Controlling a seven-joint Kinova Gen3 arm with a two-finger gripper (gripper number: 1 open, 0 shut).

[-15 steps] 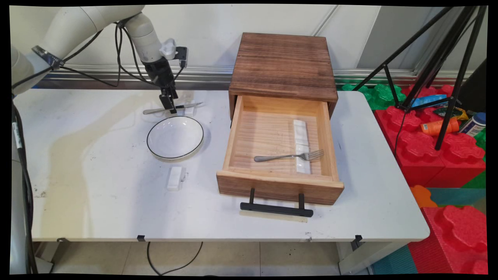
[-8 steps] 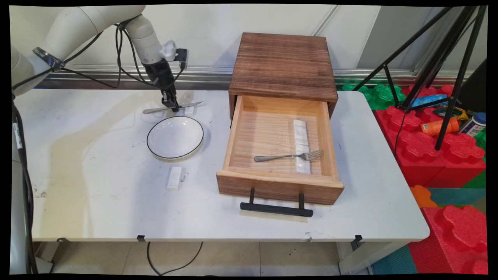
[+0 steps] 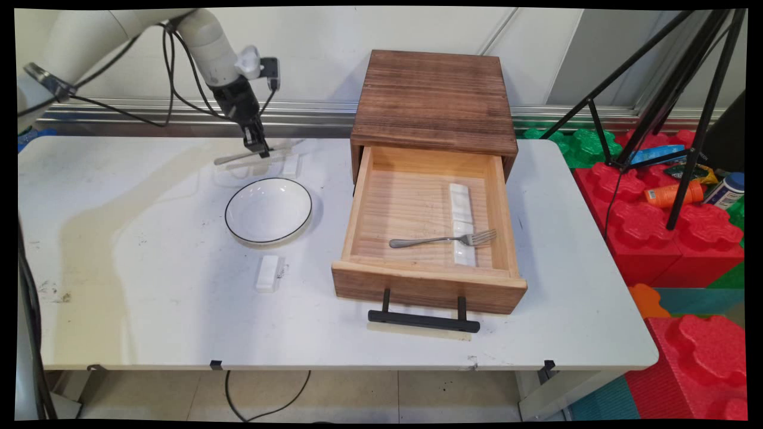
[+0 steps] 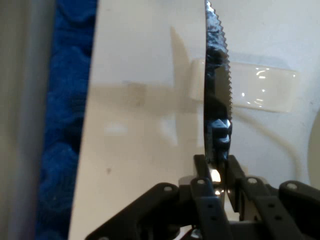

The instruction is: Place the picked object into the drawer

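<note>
The gripper (image 3: 257, 147) hangs over the worktop (image 3: 149, 286) just behind the bowl (image 3: 269, 210), its jaws clamped on a knife (image 3: 238, 158) near the middle of its length. The knife is lifted clear of the worktop and lies roughly level, handle toward the bowl's left, blade toward the drawer box (image 3: 433, 101). In the hand view the serrated blade (image 4: 218, 75) runs straight up from the fingers (image 4: 206, 192), its flat side showing. A white rest (image 3: 290, 165) lies on the worktop just behind the bowl, under the blade end; the hand view shows it as a pale block (image 4: 260, 87) beside the blade. A second white rest (image 3: 267, 273) lies in front of the bowl. To the bowl's right the drawer (image 3: 429, 285) stands pulled open, holding a fork (image 3: 444, 239) laid across a long white rest (image 3: 461, 205).
</note>
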